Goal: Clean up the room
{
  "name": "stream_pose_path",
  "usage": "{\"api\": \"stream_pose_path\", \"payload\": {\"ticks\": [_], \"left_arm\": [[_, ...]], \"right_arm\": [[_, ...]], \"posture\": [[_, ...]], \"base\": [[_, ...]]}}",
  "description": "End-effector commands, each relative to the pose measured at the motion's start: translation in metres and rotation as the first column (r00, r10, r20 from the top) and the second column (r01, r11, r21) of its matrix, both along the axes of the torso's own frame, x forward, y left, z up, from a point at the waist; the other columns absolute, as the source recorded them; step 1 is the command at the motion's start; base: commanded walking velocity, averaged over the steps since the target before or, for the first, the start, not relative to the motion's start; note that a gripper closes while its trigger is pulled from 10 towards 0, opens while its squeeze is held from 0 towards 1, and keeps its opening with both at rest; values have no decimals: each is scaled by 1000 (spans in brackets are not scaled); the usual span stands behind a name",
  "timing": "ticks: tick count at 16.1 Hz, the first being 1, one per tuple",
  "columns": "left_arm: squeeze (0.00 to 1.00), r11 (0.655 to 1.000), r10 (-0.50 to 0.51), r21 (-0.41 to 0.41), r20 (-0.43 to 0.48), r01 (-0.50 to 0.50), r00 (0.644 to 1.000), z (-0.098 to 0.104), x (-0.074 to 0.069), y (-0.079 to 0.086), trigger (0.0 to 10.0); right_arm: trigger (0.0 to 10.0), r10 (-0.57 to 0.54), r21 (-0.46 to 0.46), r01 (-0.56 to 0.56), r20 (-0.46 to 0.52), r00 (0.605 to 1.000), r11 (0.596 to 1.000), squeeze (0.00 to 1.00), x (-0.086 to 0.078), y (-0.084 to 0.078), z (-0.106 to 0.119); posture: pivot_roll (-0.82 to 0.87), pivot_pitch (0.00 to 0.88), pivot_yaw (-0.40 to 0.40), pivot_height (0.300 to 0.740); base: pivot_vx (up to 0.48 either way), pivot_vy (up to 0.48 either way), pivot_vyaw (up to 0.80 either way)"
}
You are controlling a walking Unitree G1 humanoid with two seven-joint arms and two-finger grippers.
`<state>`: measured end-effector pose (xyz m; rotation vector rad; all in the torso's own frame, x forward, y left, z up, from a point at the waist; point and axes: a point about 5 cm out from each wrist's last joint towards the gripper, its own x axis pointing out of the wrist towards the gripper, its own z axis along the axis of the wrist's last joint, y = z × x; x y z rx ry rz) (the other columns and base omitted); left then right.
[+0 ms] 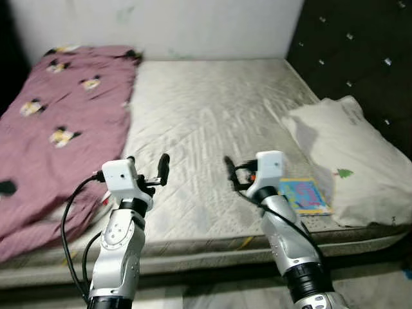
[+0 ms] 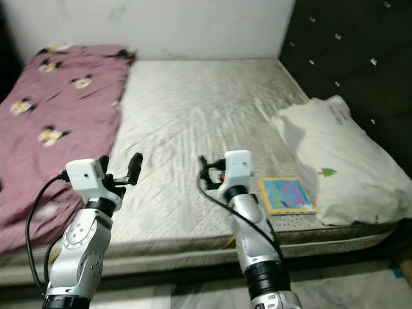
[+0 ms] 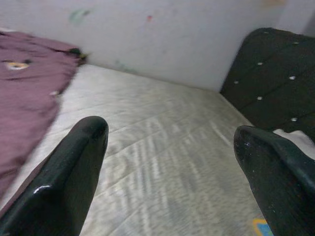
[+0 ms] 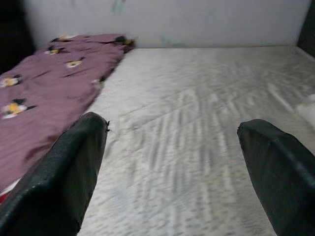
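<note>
Your book [image 1: 304, 196] lies flat on the bare mattress [image 1: 212, 129], near its front edge on the right, touching or just beside the white pillow [image 1: 351, 161] that rests against the dark tufted headboard [image 1: 360, 51]. A small green tree mark shows on the pillow's near side. The purple blanket [image 1: 58, 122], printed with cartoon figures, covers the left strip of the bed up to the pale wall [image 1: 161, 26].

Your right hand [image 1: 230, 170] hangs over the mattress's front part, just left of the book and apart from it; your left hand [image 1: 161, 168] hangs near the blanket's edge. Both hold nothing.

From the head you see little of the fingers. The wrist views settle that: in the left wrist view the two black fingers [image 3: 64, 182] stand wide apart with mattress between them, the headboard beyond, and a sliver of the book's corner [image 3: 260, 227] beside one finger. In the right wrist view the fingers [image 4: 59, 182] are equally wide, looking across the mattress at the blanket [image 4: 44, 98] and the wall; the picture is a little blurred.
</note>
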<state>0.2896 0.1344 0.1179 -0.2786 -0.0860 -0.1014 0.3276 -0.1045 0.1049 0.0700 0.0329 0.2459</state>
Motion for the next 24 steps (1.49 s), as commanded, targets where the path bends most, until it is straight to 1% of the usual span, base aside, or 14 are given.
{"api": "stream_pose_path", "payload": {"ticks": [1, 4, 5, 6, 8, 9, 13, 15, 16, 17, 18, 20, 21, 24], "left_arm": [[0, 1000, -25, -8, 7, 26, 1000, 4, 1, -7, 10000], [0, 1000, -30, -2, -15, 30, 999, 1, 1, -8, 10000], [0, 1000, -9, -4, -35, 9, 999, -1, 2, -10, 10000], [0, 1000, 25, 15, -64, -24, 998, -4, 4, -12, 10000], [0, 1000, -13, -2, -55, 13, 998, -3, 3, -15, 10000], [0, 1000, -15, 1, -49, 15, 999, -3, 3, -15, 10000], [0, 1000, 13, 0, -64, -13, 998, -5, 4, -9, 10000], [0, 1000, 28, 16, -85, -27, 996, -8, 3, -6, 10000], [0, 999, 27, 28, -87, -25, 996, -9, 1, -3, 10000], [0, 1000, -14, 23, -74, 15, 997, -8, -3, 0, 10000], [0, 996, 5, 89, -54, 0, 999, -8, -4, 7, 10000], [0, 992, 51, 117, -57, -44, 997, -11, -7, 18, 10000], [0, 991, 68, 118, -56, -61, 996, -10, -10, 25, 10000], [0, 985, 95, 149, -56, -85, 994, -10, -17, 36, 10000]], "right_arm": [[10000, -46, -19, 46, -6, 999, 999, 0, 1, -14, -1], [10000, -65, -39, 64, -12, 998, 997, 0, 2, -18, -2], [10000, -67, -40, 67, -13, 998, 997, 0, 2, -19, -3], [10000, -69, -40, 69, -13, 998, 997, 0, 2, -19, -3], [10000, -68, -39, 68, -14, 998, 997, 0, 2, -19, -3], [10000, -69, -38, 68, -14, 998, 997, 0, 2, -19, -3], [10000, -66, -32, 66, -15, 998, 997, 0, 2, -18, -4], [10000, -53, -20, 53, -13, 998, 998, 0, 1, -17, -2], [10000, -47, -16, 47, -10, 999, 999, 0, 1, -17, -1], [10000, -43, -31, 42, -9, 999, 999, 0, 0, -18, -1], [10000, -43, -40, 43, -7, 999, 998, 0, -2, -19, 0], [10000, -78, -64, 79, 17, 997, 995, 0, -5, -26, 2], [10000, -84, -90, 88, 45, 995, 992, 0, -8, -30, 5], [10000, -49, -130, 58, 70, 996, 990, 0, -17, -32, 6]], "posture": [[20, 14, -1, 740], [20, 15, 1, 740], [20, 15, 2, 740], [21, 15, 2, 740], [21, 14, 4, 740], [21, 14, 4, 740], [22, 13, 5, 740], [20, 12, 2, 740], [20, 12, 2, 740], [21, 12, 1, 740], [22, 12, 0, 740], [21, 13, -1, 740], [17, 17, -1, 740], [19, 19, 0, 740]], "base": [[458, 0, 0], [434, 0, 0], [0, 0, 0], [0, 0, 0], [0, 0, 0], [0, 0, 0], [0, 480, 0], [0, 480, 0], [0, 480, 0], [0, 480, 0], [0, 480, 0], [0, 480, 0], [0, 480, 0], [0, 480, 0]]}}
